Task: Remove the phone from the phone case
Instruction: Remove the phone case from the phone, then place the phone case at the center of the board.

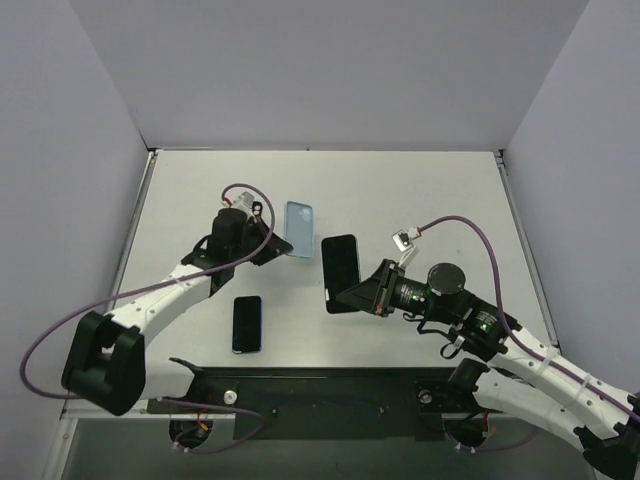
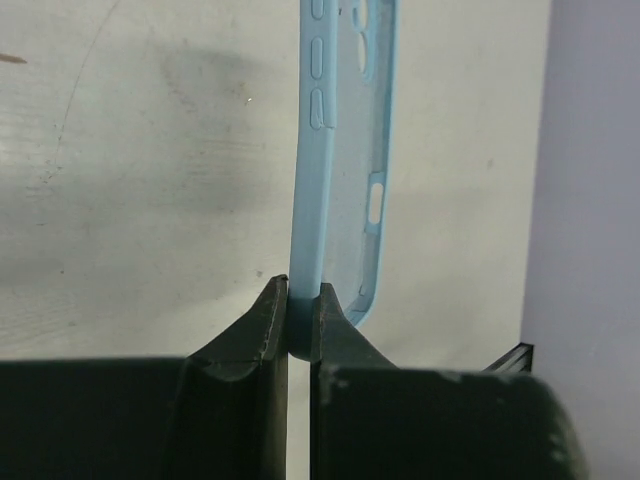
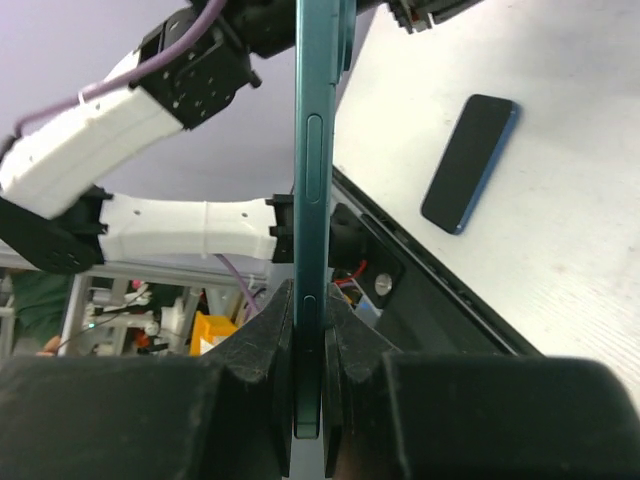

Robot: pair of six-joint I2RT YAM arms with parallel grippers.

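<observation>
Top: left gripper (image 1: pixel 278 247) pinches the empty blue case (image 1: pixel 299 229), centre-far. Right gripper (image 1: pixel 348 296) clamps the phone (image 1: pixel 340 268) just right of it, apart.
Left wrist: case edge pinched; thin, likely floppy.
Right wrist: phone stiff, probably slick, held by flat faces.

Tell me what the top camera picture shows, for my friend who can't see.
The left claw pinches an empty blue case, and the right claw pinches a dark phone beside it. Another phone lies flat on the white table.
</observation>
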